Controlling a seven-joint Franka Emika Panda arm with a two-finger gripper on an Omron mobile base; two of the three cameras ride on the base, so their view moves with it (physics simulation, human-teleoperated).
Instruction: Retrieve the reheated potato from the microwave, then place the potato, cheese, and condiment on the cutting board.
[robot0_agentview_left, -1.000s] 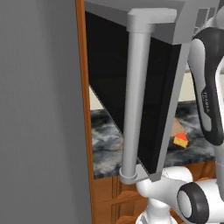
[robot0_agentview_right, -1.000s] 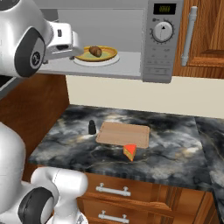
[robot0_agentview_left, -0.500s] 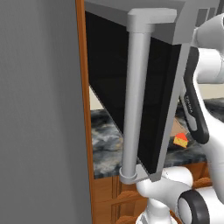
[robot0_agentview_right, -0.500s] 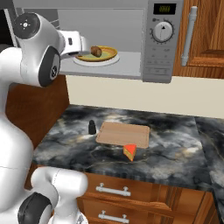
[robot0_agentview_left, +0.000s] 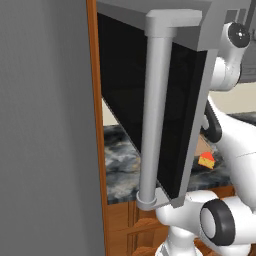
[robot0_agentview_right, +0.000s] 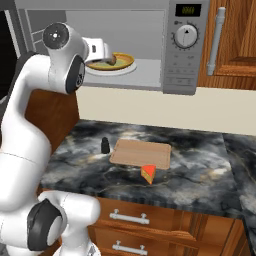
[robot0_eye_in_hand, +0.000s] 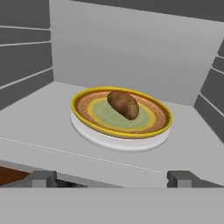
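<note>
The microwave (robot0_agentview_right: 186, 60) stands open, its black glass door (robot0_agentview_left: 131, 95) swung out to the left. Inside, the brown potato (robot0_eye_in_hand: 124, 104) lies on a yellow-rimmed plate (robot0_eye_in_hand: 144, 130) (robot0_agentview_right: 125, 63). My gripper (robot0_eye_in_hand: 113, 179) (robot0_agentview_right: 111, 58) is open at the mouth of the cavity, just short of the plate, with nothing between its fingers. On the counter below lie the tan cutting board (robot0_agentview_right: 141, 153), the orange cheese (robot0_agentview_right: 148, 173) (robot0_agentview_left: 206, 160) by its front edge, and the dark condiment (robot0_agentview_right: 105, 145) bottle at its left.
The door's thick grey handle (robot0_agentview_left: 152, 115) hangs close on the arm's left. A wooden cabinet (robot0_agentview_right: 235, 40) stands right of the microwave. Drawers (robot0_agentview_right: 130, 218) run under the dark marble counter (robot0_agentview_right: 200, 170). A grey wall (robot0_agentview_left: 45, 125) is at the far left.
My hand has swung right along the microwave's opening and closer to the plate with the potato. The things on the counter have not moved.
</note>
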